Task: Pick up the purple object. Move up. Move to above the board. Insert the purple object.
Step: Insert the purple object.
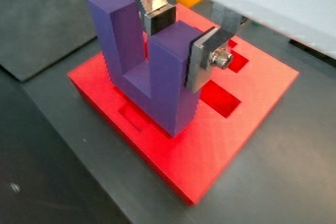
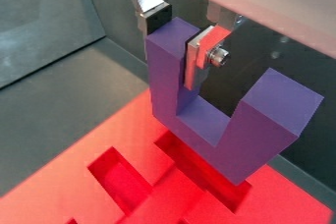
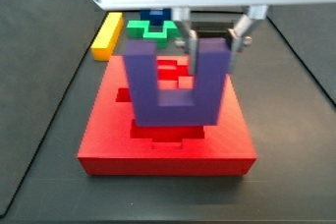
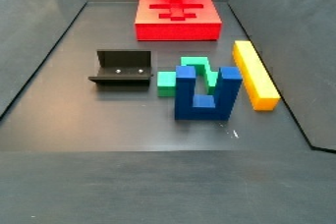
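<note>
A dark grey floor with low dark walls is filling the scene. The red board (image 4: 180,16) is lying at the far end, its cross-shaped recesses facing up. The gripper (image 1: 184,37) is hanging over it, its silver fingers (image 2: 201,54) clamping one prong of the purple object (image 3: 172,85), which is held upright with its base a little above the board's top. Well apart from the board, a blue block (image 4: 209,93), a green block (image 4: 188,74), a yellow bar (image 4: 254,74) and the fixture (image 4: 121,70) are sitting on the floor.
</note>
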